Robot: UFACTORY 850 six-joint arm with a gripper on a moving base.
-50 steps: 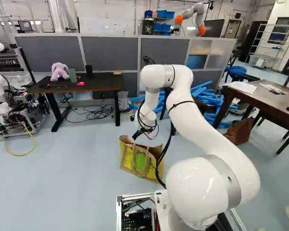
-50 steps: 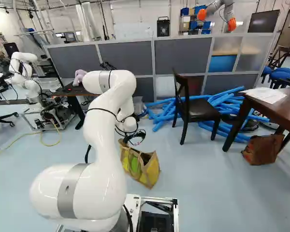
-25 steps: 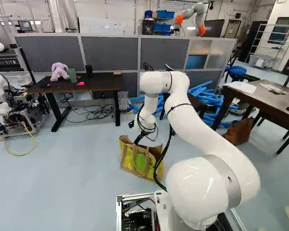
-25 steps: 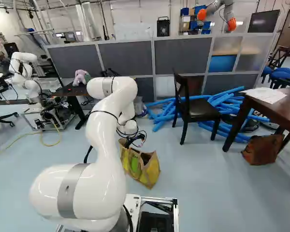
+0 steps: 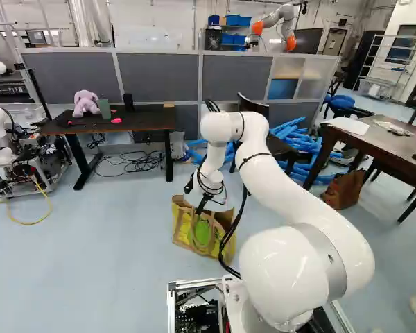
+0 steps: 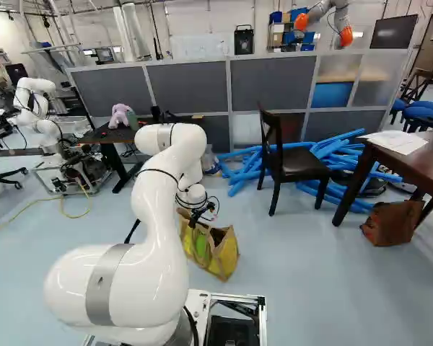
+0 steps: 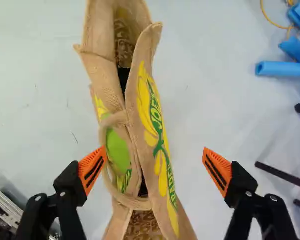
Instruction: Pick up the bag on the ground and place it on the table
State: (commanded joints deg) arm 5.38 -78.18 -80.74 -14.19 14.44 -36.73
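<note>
Fingers (image 7: 218,172) spread wide, bag (image 7: 159,135) nearer one side, so centre over handle (image 7: 134,203) before lowering and closing

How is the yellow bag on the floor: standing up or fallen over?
Standing up. The tan and yellow tote bag rests on its bottom on the floor, its opening facing up.

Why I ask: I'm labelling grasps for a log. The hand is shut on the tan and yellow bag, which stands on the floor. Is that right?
Not quite: the hand is open, not shut on the bag. The wrist view shows its orange pads wide apart, with much of the bag between them. The bag does stand on the floor.
</note>
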